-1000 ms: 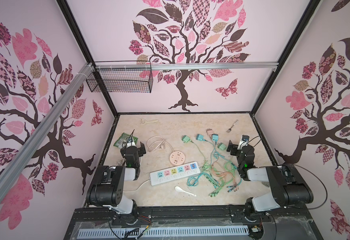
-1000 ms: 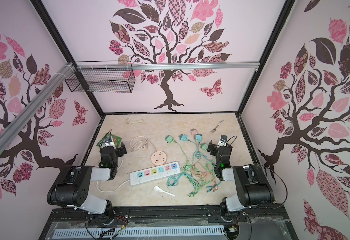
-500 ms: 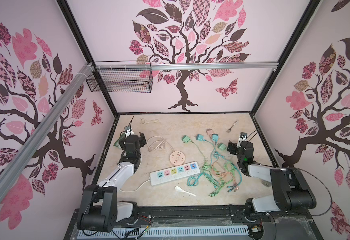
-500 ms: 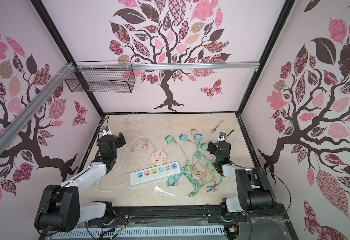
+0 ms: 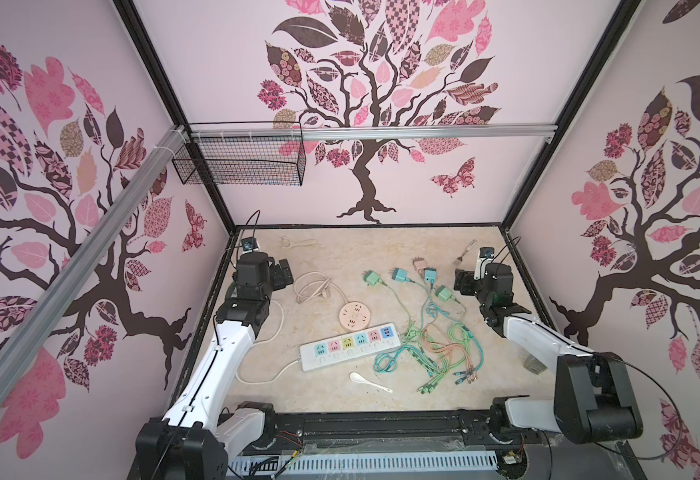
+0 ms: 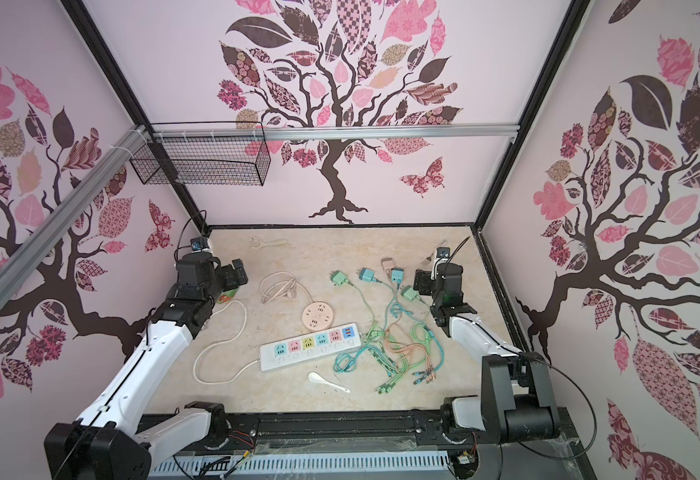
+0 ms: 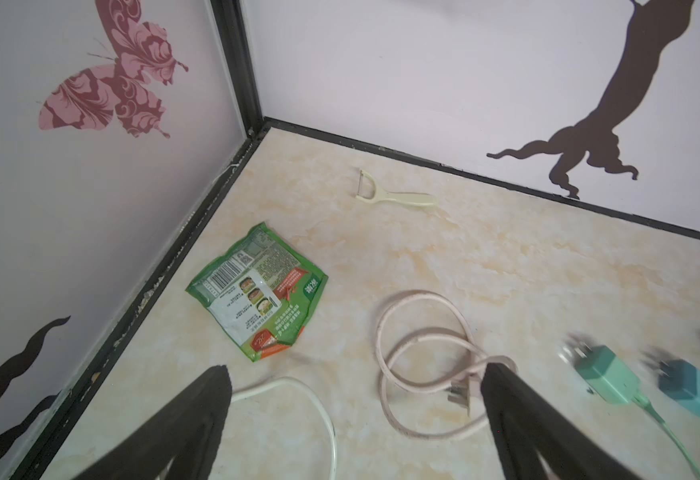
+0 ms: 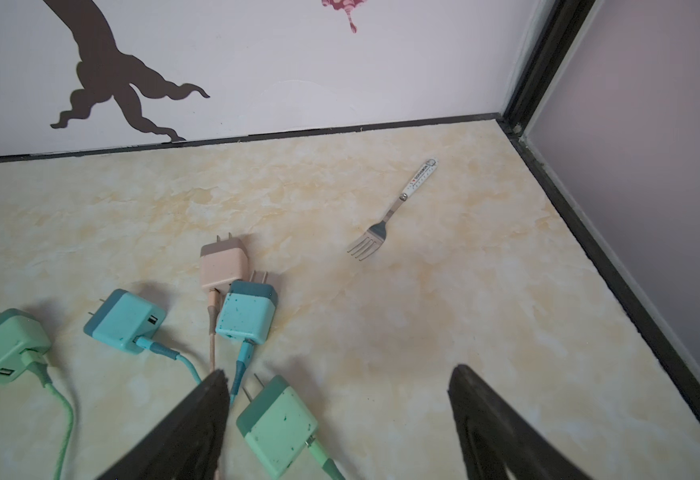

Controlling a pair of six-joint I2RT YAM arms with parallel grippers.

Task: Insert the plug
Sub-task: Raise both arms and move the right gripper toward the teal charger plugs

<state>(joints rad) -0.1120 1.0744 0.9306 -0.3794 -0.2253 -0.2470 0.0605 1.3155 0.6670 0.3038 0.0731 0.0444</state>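
Observation:
Several charger plugs lie at the back right of the table: the nearest green plug, a speckled teal one, a pink one, another teal and another green. My right gripper hovers open over the nearest green plug, which lies close to one finger, untouched. The white power strip with coloured sockets lies mid-table, and a round pink socket lies behind it. My left gripper stands open above the pink cord's plug, holding nothing.
A tangle of coloured cables spreads right of the strip. A white spoon lies in front. A fork and a peeler lie near the back wall, a green packet by the left wall. A wire basket hangs above.
Both arms have risen from their folded pose. The right gripper now hangs over the plugs with its jaws slightly narrower. The left gripper stays wide open.

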